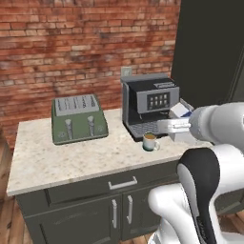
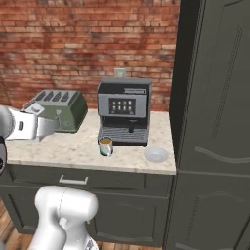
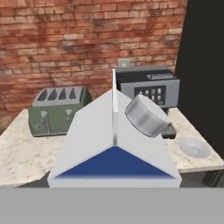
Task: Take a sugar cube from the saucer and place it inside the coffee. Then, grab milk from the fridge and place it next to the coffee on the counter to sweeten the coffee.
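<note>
Beige speckled counter (image 1: 71, 157); brick wall (image 1: 71, 43)

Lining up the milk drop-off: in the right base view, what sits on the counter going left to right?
Green toaster → coffee mug in front of the espresso machine → saucer → then the tall dark cabinet at the counter's right end.
</note>
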{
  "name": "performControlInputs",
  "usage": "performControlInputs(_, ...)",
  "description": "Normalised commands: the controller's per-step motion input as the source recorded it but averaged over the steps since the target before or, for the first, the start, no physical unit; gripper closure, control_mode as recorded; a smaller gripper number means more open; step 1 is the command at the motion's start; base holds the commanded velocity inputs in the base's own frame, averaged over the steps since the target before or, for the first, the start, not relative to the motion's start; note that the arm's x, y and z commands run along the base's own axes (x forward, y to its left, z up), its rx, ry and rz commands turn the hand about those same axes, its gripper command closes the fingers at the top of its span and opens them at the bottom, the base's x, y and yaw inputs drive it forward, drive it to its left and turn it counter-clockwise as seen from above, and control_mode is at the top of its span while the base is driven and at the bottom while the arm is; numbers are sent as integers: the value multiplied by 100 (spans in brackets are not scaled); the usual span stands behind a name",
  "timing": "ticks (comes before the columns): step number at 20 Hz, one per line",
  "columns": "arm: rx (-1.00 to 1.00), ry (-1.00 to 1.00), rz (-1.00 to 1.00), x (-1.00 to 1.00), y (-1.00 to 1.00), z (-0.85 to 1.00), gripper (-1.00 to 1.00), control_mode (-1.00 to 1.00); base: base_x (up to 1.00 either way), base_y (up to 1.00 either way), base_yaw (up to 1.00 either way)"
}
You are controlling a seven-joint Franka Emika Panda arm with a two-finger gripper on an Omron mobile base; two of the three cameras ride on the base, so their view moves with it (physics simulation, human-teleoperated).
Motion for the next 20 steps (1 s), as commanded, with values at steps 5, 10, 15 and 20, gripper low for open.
performControlInputs(5, 0, 24, -33, 43, 29, -39, 100, -100, 0, 0, 0)
performControlInputs(10, 0, 41, -26, 33, 5, -51, 100, -100, 0, 0, 0)
performControlInputs(15, -7, 19, -17, 39, 1, -43, 100, -100, 0, 0, 0)
performControlInputs(20, -3, 0, -13, 13, 5, -65, 100, -100, 0, 0, 0)
